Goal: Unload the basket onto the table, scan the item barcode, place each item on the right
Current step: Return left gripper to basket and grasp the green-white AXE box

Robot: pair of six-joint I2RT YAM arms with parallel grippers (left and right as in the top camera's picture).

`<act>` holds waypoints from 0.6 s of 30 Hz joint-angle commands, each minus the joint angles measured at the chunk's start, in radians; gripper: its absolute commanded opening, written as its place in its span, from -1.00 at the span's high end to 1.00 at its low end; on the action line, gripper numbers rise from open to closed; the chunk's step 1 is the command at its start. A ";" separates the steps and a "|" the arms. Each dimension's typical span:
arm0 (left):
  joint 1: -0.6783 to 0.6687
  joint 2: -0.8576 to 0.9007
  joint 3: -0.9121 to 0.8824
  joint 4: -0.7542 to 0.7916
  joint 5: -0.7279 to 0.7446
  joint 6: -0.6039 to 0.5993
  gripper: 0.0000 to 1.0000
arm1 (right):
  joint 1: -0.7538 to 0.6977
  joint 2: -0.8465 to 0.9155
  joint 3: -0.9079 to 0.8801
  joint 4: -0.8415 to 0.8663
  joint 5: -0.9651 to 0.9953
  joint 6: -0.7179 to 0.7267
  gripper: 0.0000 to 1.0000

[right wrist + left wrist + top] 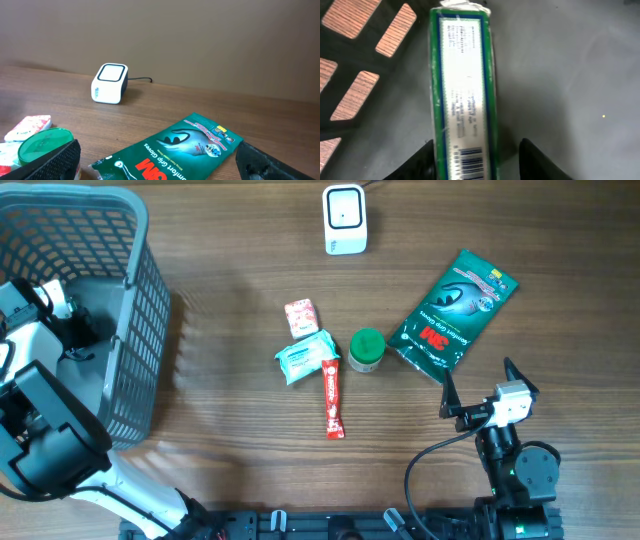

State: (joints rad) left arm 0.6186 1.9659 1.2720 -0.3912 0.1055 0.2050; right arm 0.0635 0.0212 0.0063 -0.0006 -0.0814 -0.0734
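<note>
Green box (462,90) is lying barcode-up inside the basket (150,310), the left hand (476,150) straddling it open-fingered, having just let it go, while the right hand (477,370) is hanging open outside the basket.

Scanner (345,218) at far edge — basket (146,330) left.

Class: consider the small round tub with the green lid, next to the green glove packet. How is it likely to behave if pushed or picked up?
The tub stands lid-up, so a low push would probably slide it. It is round, so knocked over it may roll. Its smooth-looking top could slip in a grip.
</note>
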 commanded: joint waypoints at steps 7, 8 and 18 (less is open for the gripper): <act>0.002 0.026 -0.012 0.077 0.032 -0.003 -1.00 | -0.003 -0.003 -0.001 0.003 0.003 -0.005 -0.99; 0.002 0.026 -0.012 0.090 0.032 -0.003 -1.00 | -0.003 -0.003 -0.001 0.003 0.003 -0.005 -1.00; 0.002 0.061 -0.012 0.119 0.032 -0.011 -1.00 | -0.003 -0.003 -0.001 0.003 0.003 -0.005 -0.99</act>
State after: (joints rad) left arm 0.6174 1.9770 1.2686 -0.2771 0.1223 0.2016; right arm 0.0635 0.0212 0.0063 -0.0006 -0.0814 -0.0734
